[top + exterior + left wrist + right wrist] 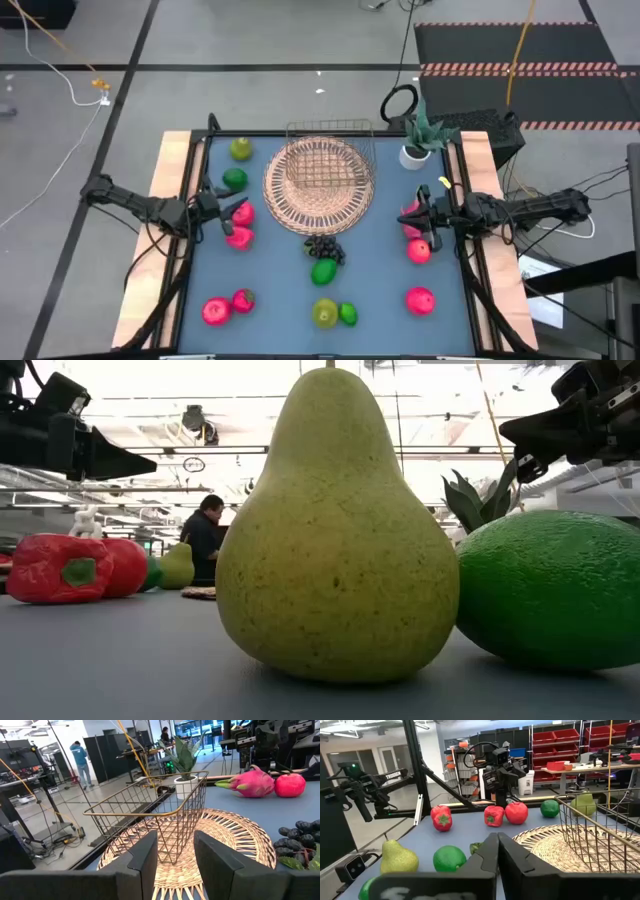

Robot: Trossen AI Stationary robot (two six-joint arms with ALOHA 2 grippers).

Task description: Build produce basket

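**Both grippers above the table, basket bare of fruit**

Basket (320, 180) at the far middle of the table (380, 270), wire frame (150, 812) on its far half, nothing inside. Small white pot with a green plant (416, 145) just to its right.

Left gripper (222, 213) left of the basket, above two red fruits: a red apple (243, 212) and a red pepper (240, 237) just nearer. Fingers (145, 857) apart with a clear gap, holding nothing, aimed at the basket's rim. Green pear (241, 149) and green round fruit (234, 179) farther back on that side.

Right gripper (418, 212) right of the basket, over the dragon fruit (411, 222), with a red apple (419, 251) just nearer. Fingers (490, 852) pressed together, gripping nothing.

Dark grape bunch (324, 248) just in front of the basket, touching a green fruit (324, 271). At the near edge: yellow-green pear (335, 530) upright, lime (550, 590) touching it on the right, another red apple (420, 299) farther right, and a strawberry (242, 299) and red round fruit (215, 311) on the left.

Person (205, 532) in the room beyond the table.
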